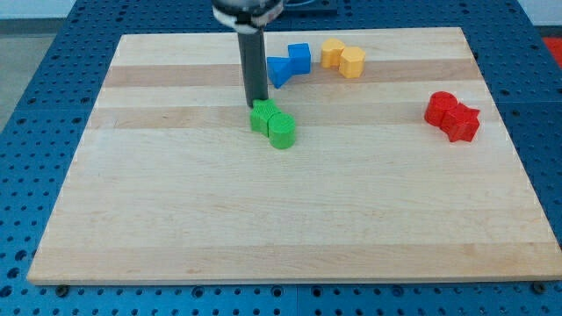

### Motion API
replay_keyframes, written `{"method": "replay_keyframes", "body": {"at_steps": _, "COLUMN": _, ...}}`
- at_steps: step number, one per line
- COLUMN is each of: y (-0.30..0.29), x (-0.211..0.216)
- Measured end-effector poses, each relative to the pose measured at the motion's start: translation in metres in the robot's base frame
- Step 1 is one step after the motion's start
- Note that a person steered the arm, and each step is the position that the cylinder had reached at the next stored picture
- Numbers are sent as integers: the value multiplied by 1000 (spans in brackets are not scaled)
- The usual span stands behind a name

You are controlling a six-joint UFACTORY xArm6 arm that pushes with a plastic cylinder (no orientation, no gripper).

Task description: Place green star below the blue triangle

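My tip (pixel 256 104) rests at the upper edge of a green block (pixel 262 117), which looks like the green star, touching it. A green round block (pixel 282 131) sits against that block's lower right side. The blue triangle (pixel 278 71) lies above and slightly to the right of my tip, near the view's top, with a blue cube (pixel 299 58) touching its upper right side. The rod (pixel 255 66) runs straight up from my tip and hides the board just left of the blue triangle.
Two yellow blocks (pixel 342 58) sit together at the view's top, right of the blue pair. Two red blocks (pixel 453 115) sit together near the board's right edge. The wooden board (pixel 176 202) lies on a blue perforated table.
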State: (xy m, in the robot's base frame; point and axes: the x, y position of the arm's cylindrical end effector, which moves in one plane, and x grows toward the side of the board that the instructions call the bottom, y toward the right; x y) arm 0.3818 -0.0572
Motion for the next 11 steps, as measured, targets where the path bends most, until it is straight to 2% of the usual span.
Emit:
{"method": "replay_keyframes", "body": {"at_steps": 2, "y": -87, "x": -5}}
{"method": "replay_keyframes", "body": {"at_steps": 3, "y": -86, "x": 35}}
{"method": "replay_keyframes", "body": {"at_steps": 6, "y": 55, "x": 54}}
{"method": "replay_keyframes", "body": {"at_steps": 8, "y": 148, "x": 114}}
{"method": "replay_keyframes", "body": {"at_steps": 9, "y": 181, "x": 102}}
{"method": "replay_keyframes", "body": {"at_steps": 10, "y": 169, "x": 75}}
{"method": "replay_keyframes", "body": {"at_steps": 11, "y": 127, "x": 57}}
